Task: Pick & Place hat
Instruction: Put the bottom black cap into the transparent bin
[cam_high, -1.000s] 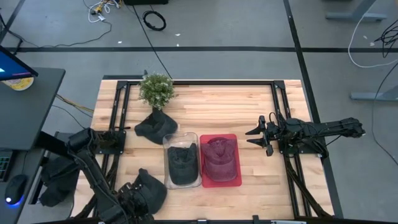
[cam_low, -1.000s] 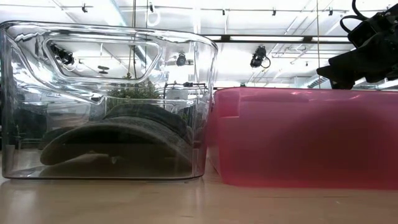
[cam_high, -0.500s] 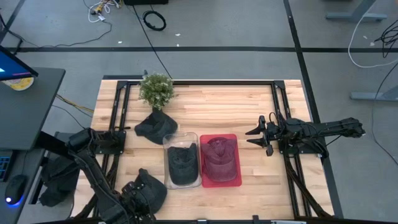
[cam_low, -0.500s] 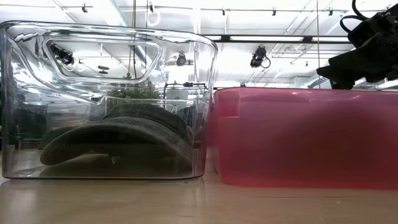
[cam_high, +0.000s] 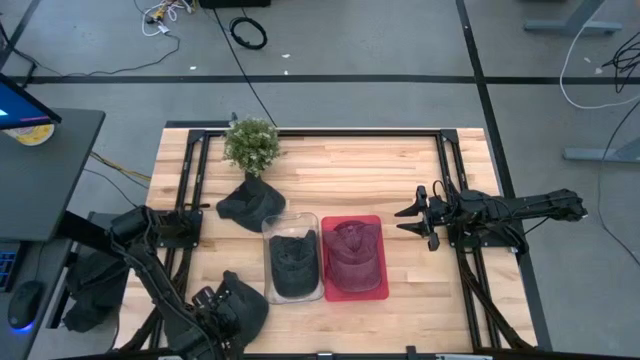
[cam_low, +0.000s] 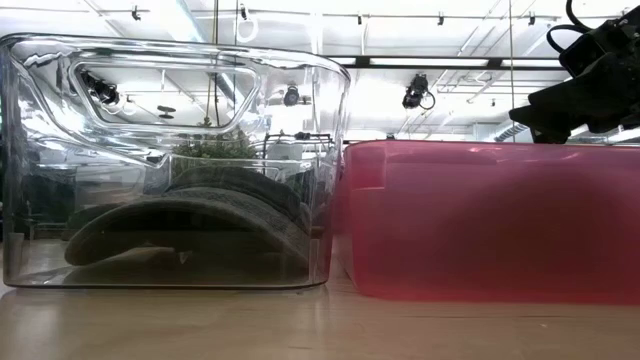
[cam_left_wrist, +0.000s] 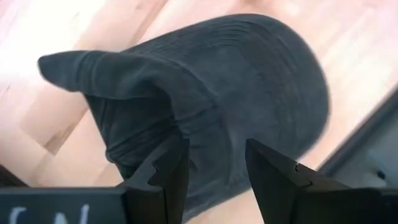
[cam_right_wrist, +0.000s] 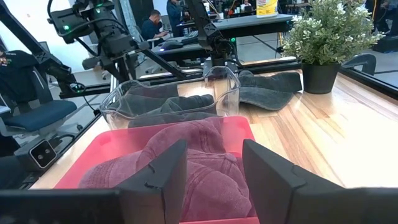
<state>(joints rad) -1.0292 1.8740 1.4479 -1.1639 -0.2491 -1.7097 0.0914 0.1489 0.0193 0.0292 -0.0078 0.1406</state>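
A dark grey hat lies on the table near its front left corner and fills the left wrist view. My left gripper hangs over it, pointing down and open. Its fingers stand on either side of a raised fold in the crown; I cannot tell whether they touch it. Another dark hat lies beside the plant pot. One dark hat sits in the clear bin. A maroon hat sits in the red bin. My right gripper waits open at the table's right.
A potted plant stands at the far left of the table. The two bins sit side by side in the near middle. Black frame rails run along the left and right sides. People and other arms show in the room beyond.
My left gripper has sunk a little toward the dark hat at the near left corner. The hat lies where it did.
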